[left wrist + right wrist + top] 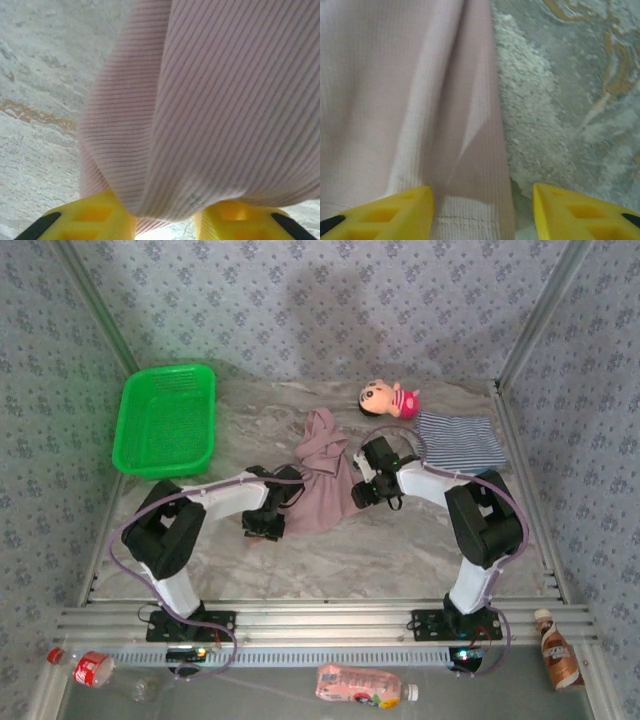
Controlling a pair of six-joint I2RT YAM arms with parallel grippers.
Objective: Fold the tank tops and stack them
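Folding mauve-pink tank top [322, 475], middle of the table [400, 550] — left gripper [165, 222] about a bunched fold, grip unclear; right gripper [482, 210] agape astride the hem — next likely wants both pinching firmly before lifting over.

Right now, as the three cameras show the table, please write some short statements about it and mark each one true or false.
1. The mauve-pink tank top lies between the left gripper and the right gripper. True.
2. The striped tank top lies in the green basket. False: the green basket holds nothing; this top lies folded on the table, beside the plush doll.
3. The right gripper's fingers stand apart, with the mauve-pink tank top's edge between them. True.
4. The plush doll sits on the mauve-pink tank top. False: it lies behind it, apart.
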